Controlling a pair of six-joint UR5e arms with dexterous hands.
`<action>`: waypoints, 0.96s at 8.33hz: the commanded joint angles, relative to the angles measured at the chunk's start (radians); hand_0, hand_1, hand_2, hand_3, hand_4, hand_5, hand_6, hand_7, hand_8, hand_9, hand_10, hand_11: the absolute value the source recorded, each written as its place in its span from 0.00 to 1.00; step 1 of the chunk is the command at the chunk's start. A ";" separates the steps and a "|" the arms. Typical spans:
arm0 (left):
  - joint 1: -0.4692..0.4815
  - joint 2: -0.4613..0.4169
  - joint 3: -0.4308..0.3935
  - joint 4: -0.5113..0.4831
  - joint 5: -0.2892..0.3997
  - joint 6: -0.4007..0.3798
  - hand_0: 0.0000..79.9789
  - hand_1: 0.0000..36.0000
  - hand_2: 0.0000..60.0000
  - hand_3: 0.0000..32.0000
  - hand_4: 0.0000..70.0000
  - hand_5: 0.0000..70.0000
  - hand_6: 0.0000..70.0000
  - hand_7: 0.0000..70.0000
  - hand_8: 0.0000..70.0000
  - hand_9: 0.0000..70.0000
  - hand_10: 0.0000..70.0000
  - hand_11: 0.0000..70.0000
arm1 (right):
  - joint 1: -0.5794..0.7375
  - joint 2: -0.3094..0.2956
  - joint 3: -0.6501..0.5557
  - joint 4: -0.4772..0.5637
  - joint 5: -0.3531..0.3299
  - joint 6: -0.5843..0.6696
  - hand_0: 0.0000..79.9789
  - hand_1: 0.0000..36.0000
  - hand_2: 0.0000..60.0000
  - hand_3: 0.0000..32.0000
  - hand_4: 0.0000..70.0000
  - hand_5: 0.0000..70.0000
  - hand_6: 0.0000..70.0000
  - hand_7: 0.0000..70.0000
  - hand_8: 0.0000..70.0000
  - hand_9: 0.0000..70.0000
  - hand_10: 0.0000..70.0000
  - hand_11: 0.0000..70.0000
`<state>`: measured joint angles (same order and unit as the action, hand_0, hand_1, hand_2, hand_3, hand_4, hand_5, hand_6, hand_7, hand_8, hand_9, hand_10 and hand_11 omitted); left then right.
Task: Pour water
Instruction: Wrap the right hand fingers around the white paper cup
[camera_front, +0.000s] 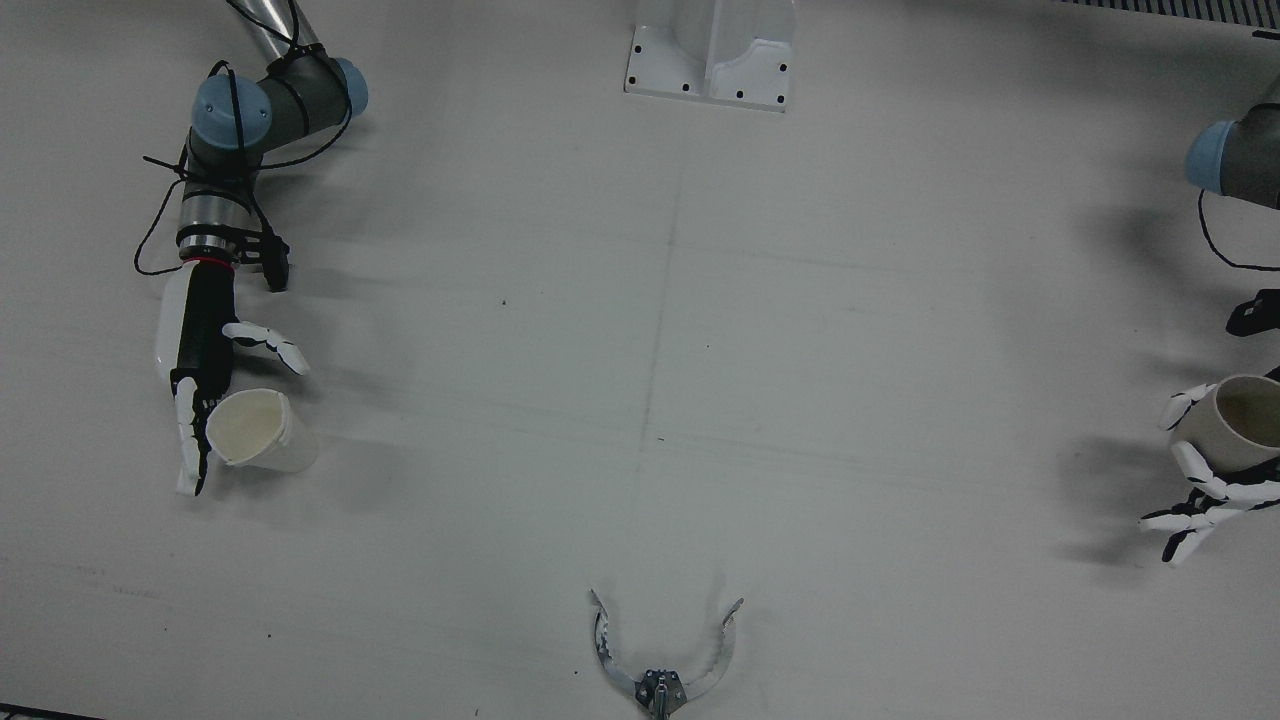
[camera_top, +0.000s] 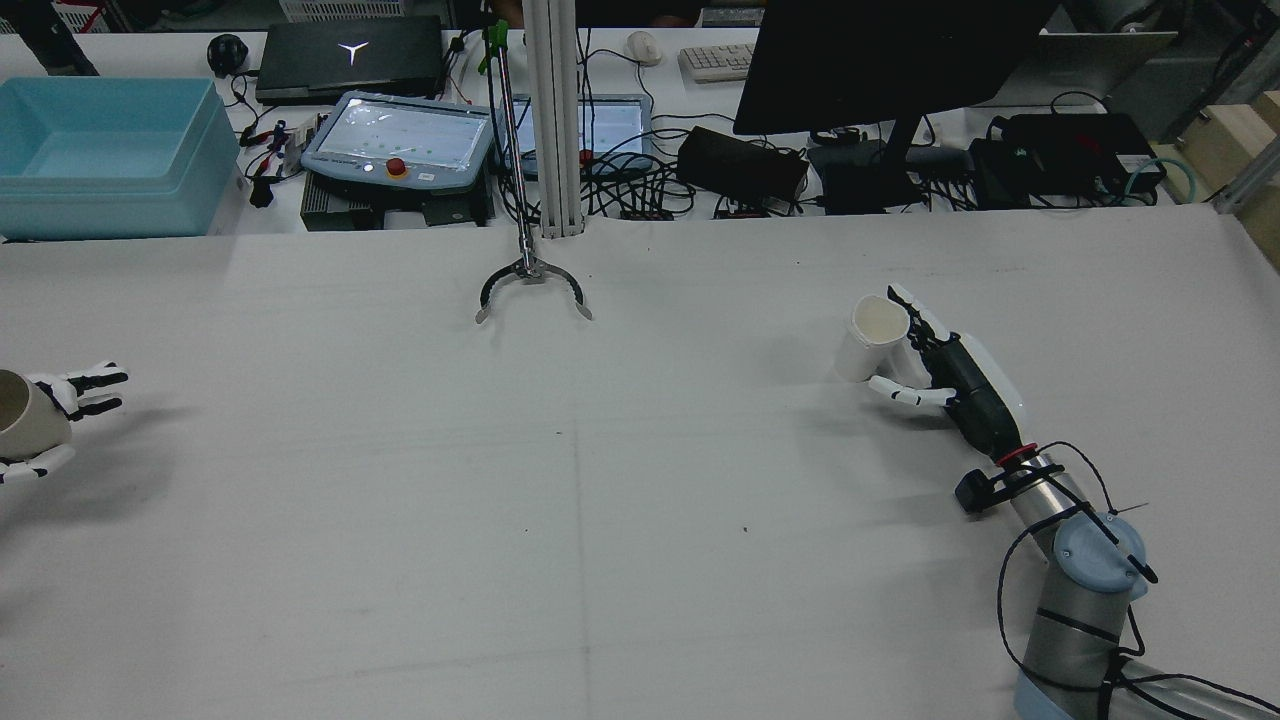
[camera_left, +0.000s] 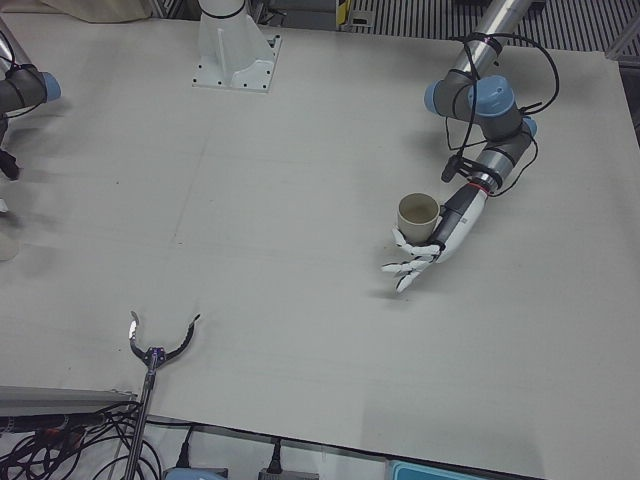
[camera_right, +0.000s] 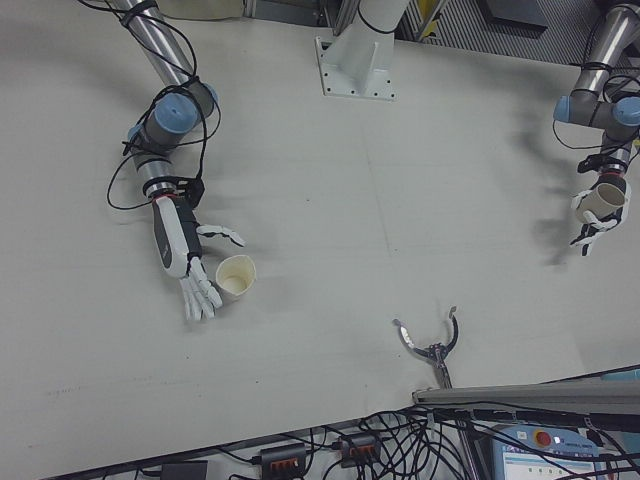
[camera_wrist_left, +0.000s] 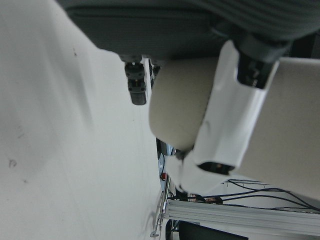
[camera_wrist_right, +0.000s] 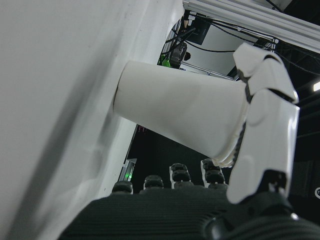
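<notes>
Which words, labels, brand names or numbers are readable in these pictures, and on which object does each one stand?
No text can be read.
Laptop: only a white Y-shaped emblem on its lid, no letters.
Teach pendant: its screen is too small and washed out to read.
Keyboard: keys too small to read.
White cup and beige cup: plain.

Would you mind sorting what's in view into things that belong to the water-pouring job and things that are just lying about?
Belongs to the job:
- white cup, standing on the table by the right hand
- beige cup, held in the left hand

Just lying about:
- grabber claw at the table's operator edge
- blue bin, laptop and monitor on the desk beyond
</notes>
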<state>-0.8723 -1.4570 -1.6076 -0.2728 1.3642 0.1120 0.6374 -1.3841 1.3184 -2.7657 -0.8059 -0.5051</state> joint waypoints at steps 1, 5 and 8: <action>0.001 -0.005 0.005 0.001 0.001 0.000 1.00 1.00 1.00 0.00 1.00 1.00 0.46 0.22 0.17 0.08 0.17 0.29 | 0.039 -0.009 -0.001 -0.006 -0.001 0.040 0.66 0.70 0.44 0.20 0.00 0.11 0.13 0.06 0.04 0.00 0.00 0.00; 0.001 -0.008 0.006 0.001 0.001 0.000 1.00 1.00 1.00 0.00 1.00 1.00 0.47 0.22 0.17 0.08 0.17 0.29 | 0.077 0.037 0.103 -0.344 -0.192 0.076 0.81 0.94 0.46 0.34 0.00 0.15 0.19 0.17 0.02 0.01 0.00 0.00; 0.003 -0.008 0.018 0.000 0.001 0.000 1.00 1.00 1.00 0.00 1.00 1.00 0.47 0.22 0.17 0.08 0.17 0.29 | 0.076 0.050 0.099 -0.350 -0.226 0.073 0.75 0.89 0.43 0.48 0.00 0.14 0.14 0.11 0.01 0.00 0.00 0.00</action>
<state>-0.8702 -1.4644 -1.5977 -0.2715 1.3653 0.1120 0.7125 -1.3426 1.4144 -3.0949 -1.0107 -0.4320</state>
